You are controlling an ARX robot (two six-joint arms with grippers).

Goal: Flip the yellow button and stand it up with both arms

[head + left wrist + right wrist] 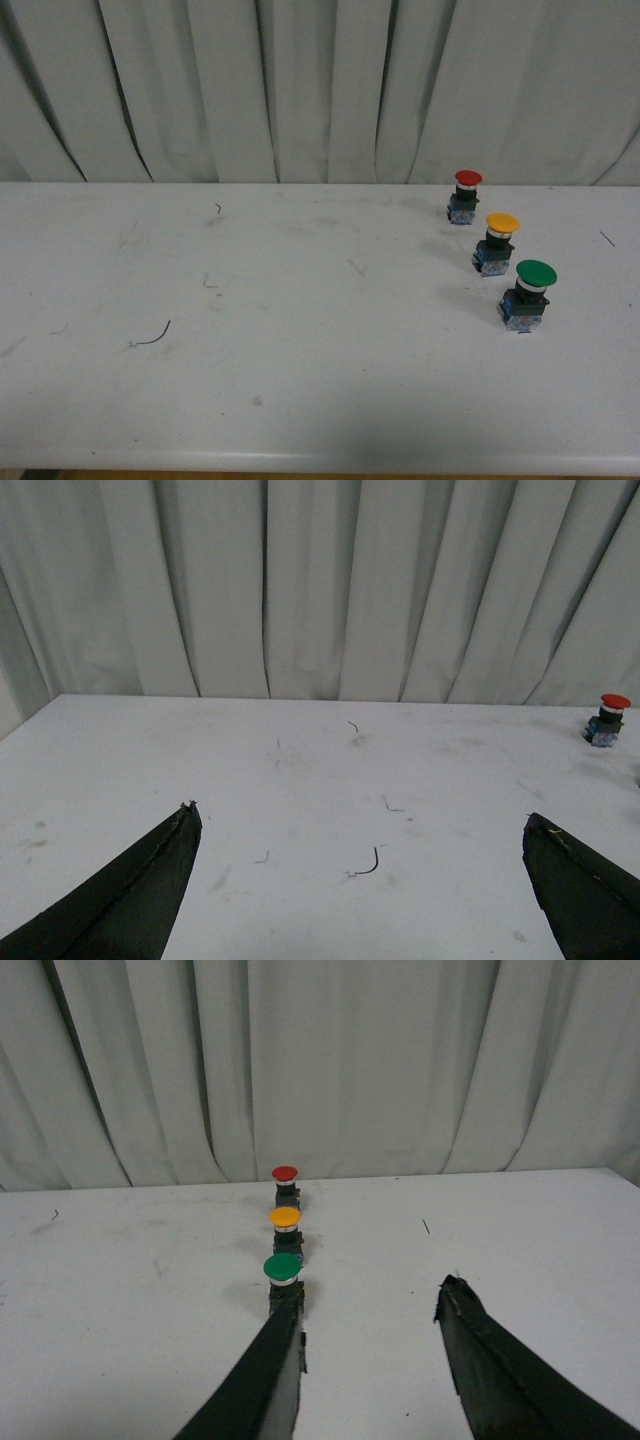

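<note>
A big white table (300, 340) sits in front of a pale curtain (300, 80). The left gripper (365, 880) is spread wide with nothing in it, hanging over the bare table. The right gripper (370, 1360) is spread wide too and holds nothing. Three buttons stand in a row on the right side. The green button (527, 294) is nearest and biggest. The yellow button (495, 243) stands up in the middle, cap on top. The red button (464, 195) is farthest back.
</note>
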